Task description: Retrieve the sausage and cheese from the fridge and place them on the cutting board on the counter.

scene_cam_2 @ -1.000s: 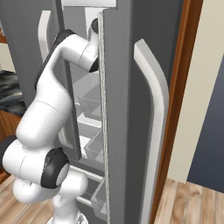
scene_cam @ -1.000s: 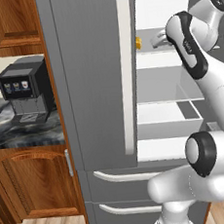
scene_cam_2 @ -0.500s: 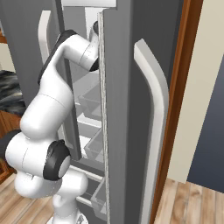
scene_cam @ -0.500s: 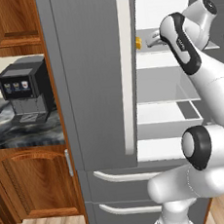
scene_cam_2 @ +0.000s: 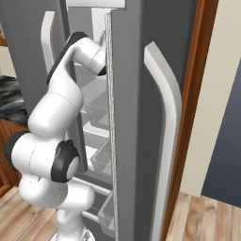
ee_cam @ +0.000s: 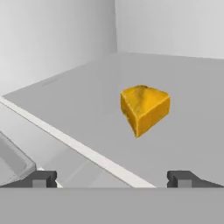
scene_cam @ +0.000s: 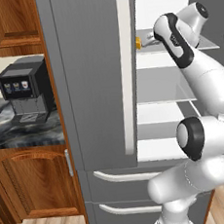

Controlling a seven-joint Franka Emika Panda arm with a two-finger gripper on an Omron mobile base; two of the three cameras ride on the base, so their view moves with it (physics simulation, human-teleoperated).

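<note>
One yellow-orange wedge of cheese (scene_cam: 138,43) peeks past the tall grey fridge (scene_cam: 99,86) door's edge in the left base view, on an upper white shelf (scene_cam: 165,59). The right base view has the arm reaching inside. In the hand view the tool (ee_cam: 112,179) gapes wide and empty, short of the cheese (ee_cam: 144,108). The reach is under way; next, advance and straddle the wedge.

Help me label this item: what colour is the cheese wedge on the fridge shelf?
Yellow-orange, seen best in the hand view: the cheese.
</note>
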